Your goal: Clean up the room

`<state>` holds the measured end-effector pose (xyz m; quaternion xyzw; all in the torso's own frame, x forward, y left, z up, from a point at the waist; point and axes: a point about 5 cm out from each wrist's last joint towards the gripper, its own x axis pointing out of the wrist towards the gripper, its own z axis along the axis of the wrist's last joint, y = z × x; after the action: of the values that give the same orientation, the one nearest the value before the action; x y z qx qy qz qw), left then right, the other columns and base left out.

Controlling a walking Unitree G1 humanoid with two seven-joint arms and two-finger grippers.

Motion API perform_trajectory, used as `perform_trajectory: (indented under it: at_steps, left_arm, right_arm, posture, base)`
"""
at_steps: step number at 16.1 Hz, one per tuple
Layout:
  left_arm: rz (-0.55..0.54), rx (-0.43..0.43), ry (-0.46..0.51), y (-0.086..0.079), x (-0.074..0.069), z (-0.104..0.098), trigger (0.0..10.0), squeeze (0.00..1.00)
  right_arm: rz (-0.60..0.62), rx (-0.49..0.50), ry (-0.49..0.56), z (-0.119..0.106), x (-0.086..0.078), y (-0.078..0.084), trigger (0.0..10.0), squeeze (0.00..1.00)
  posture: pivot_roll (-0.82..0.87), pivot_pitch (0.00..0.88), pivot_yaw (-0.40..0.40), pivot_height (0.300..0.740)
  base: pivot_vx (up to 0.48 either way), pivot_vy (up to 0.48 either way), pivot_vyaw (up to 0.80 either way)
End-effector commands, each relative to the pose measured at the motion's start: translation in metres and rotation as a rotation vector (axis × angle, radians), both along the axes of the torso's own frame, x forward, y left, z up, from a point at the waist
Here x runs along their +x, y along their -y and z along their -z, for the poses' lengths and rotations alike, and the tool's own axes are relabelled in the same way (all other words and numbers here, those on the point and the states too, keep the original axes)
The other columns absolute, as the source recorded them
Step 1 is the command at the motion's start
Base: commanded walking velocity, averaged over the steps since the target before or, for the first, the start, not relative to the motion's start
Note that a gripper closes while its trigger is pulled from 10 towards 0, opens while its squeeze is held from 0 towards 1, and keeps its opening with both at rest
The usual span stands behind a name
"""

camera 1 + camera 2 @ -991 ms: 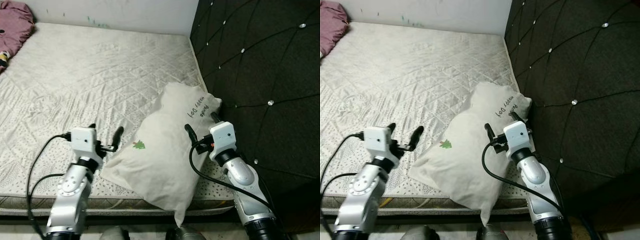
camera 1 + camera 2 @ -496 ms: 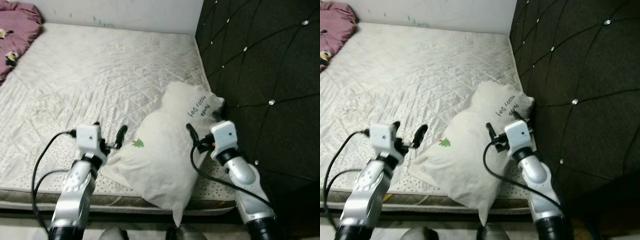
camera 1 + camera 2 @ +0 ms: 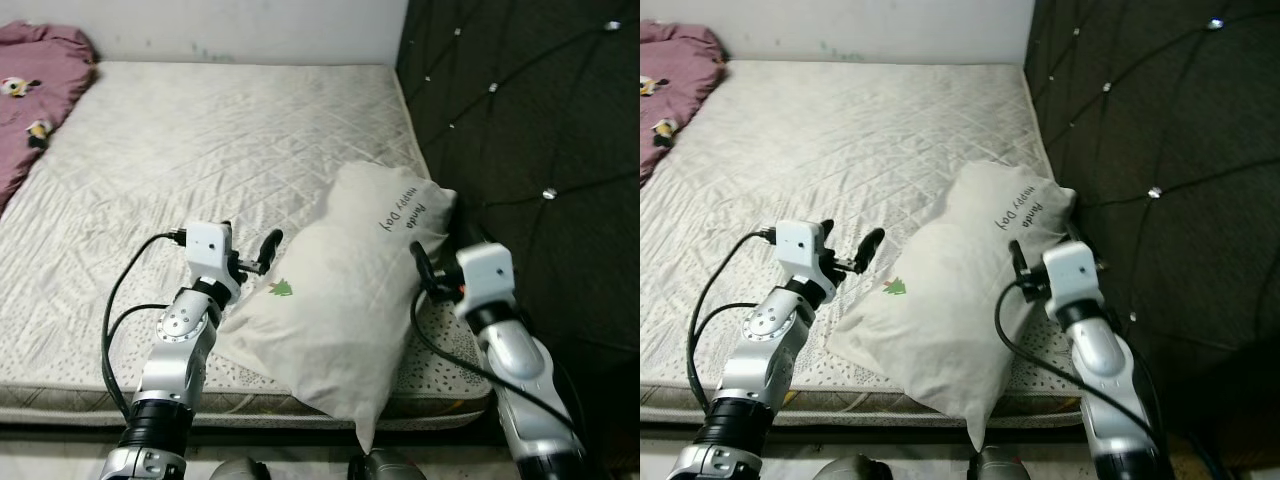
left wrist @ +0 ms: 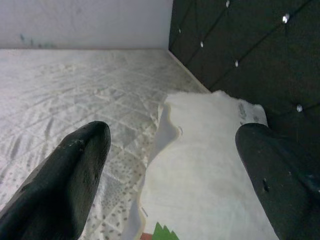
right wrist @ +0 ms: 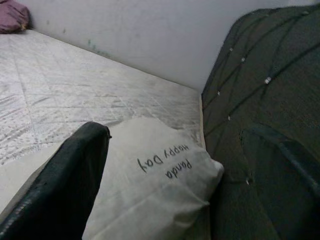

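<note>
At the upper left of the head views a pink blanket [image 3: 35, 85] lies on the bare mattress [image 3: 200, 140]. My left pincer [image 3: 247, 252] is released, fingers spread, at the near left edge of the pillow [image 3: 345, 310]. The pillow sits lower centre, its near corner hanging over the mattress edge. My right pincer [image 3: 1040, 262], also spread wide, flanks the pillow's right side beside the black headboard [image 3: 1140, 150]. If I close on loose cover only, the pillow could sag and slip off the bed; the right fingers might snag against the headboard.
</note>
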<state>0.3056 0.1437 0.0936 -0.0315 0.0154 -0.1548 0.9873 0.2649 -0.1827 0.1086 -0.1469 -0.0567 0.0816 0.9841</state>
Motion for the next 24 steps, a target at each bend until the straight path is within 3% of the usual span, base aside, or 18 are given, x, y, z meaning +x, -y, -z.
perform_trajectory:
  at_steps: [1,5,15,24]
  left_arm:
    - [0.008,0.008,0.011,-0.001,0.004,-0.002,10.0,0.0]
    - [0.045,0.004,0.024,0.007,0.012,-0.003,10.0,0.0]
    - [0.025,0.011,0.041,0.002,0.013,-0.002,10.0,0.0]
    - [0.05,0.009,0.048,0.008,0.018,-0.004,10.0,0.0]
  right_arm:
    - [0.003,-0.008,0.017,-0.005,-0.001,0.0,10.0,0.0]
    - [0.022,-0.014,0.031,-0.011,0.003,0.004,10.0,0.0]
    - [-0.014,-0.017,0.028,-0.011,0.007,-0.002,10.0,0.0]
    - [0.043,-0.03,0.045,-0.014,0.004,0.013,10.0,0.0]
  posture:
    - [-0.25,0.037,0.047,0.74]
    - [-0.25,0.021,0.05,0.74]
    - [-0.24,0.007,0.044,0.74]
    - [-0.26,0.013,0.061,0.74]
  base:
    - [0.0,0.0,0.0]
    - [0.0,0.0,0.0]
    - [0.0,0.0,0.0]
    - [0.0,0.0,0.0]
